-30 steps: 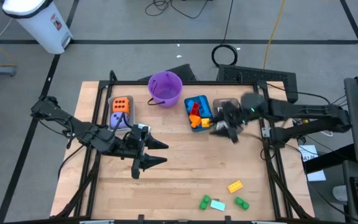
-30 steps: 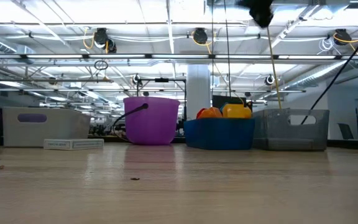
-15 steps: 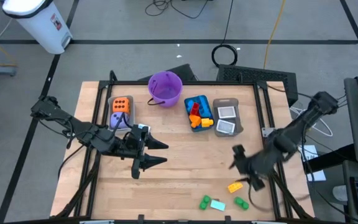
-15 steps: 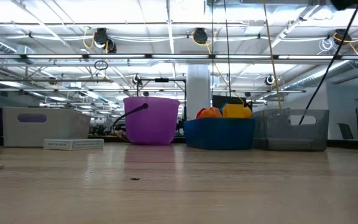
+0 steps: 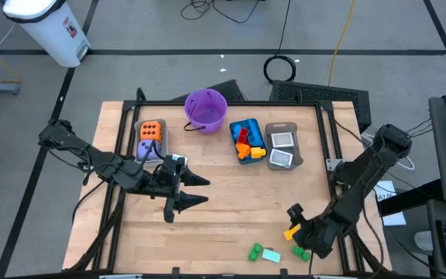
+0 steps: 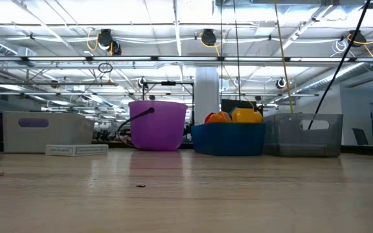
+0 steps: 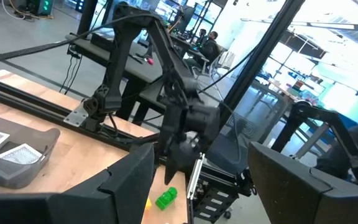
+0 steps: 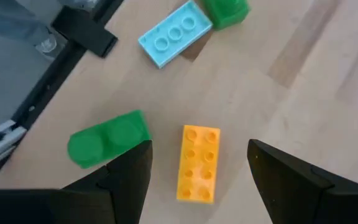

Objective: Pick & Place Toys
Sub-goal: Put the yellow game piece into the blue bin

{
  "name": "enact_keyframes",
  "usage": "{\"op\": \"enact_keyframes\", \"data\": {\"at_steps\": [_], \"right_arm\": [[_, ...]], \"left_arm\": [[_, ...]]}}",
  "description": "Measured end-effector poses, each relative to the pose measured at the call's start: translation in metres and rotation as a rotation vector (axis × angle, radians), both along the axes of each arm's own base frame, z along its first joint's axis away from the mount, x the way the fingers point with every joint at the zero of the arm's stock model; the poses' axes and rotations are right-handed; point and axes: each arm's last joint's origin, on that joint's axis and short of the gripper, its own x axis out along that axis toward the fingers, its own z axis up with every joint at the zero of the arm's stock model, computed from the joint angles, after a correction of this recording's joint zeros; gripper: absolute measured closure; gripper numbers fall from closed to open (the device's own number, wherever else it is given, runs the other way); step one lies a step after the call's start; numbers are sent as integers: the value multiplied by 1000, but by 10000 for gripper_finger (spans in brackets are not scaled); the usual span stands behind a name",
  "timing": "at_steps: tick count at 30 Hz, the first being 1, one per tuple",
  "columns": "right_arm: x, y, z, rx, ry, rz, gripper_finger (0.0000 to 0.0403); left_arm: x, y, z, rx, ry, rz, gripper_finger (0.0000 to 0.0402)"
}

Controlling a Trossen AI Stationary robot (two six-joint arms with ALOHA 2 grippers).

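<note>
The right gripper (image 5: pixel 299 225) hangs low over the near right corner of the surface (image 5: pixel 231 201), directly above a yellow brick (image 8: pixel 198 163); its jaws are released and straddle the brick without touching it. This corner is tight: 1 green brick (image 8: pixel 107 139) lies just beside the yellow brick toward the front frame rail, a light blue brick (image 8: pixel 174 33) lies farther along near the front edge, and a second green brick (image 8: pixel 227 11) touches the far end of the blue one. All 4 bricks sit flat on the wood, close to the black rail that borders the surface.

The left gripper (image 5: pixel 196 191) waits above the middle left area, jaws parted and holding nothing.

Along the far edge stand, left to right, a bin with an orange die (image 5: pixel 151 130) and a purple die (image 5: pixel 145 147), a purple bucket (image 5: pixel 206 109), a blue bin (image 5: pixel 246 140) holding red, orange and yellow bricks, and a grey bin (image 5: pixel 283 146) with 2 picture cards (image 5: pixel 283 139).

The broad central strip of wood between the bins and the near corner is unobstructed, giving open room on the inward side of the yellow brick.
</note>
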Motion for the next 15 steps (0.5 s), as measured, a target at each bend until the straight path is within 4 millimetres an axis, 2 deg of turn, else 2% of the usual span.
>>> {"op": "enact_keyframes", "data": {"at_steps": [4,9,15], "right_arm": [[2,1,-24,-19,21,-19,147],[2,-9,-45,-42,49,-57,152],[-3,-15,-61,-8,71,-76,164]], "left_arm": [[0,1,0,0,0,4,135],[0,1,3,-14,-24,4,135],[0,1,8,-116,-67,2,135]]}}
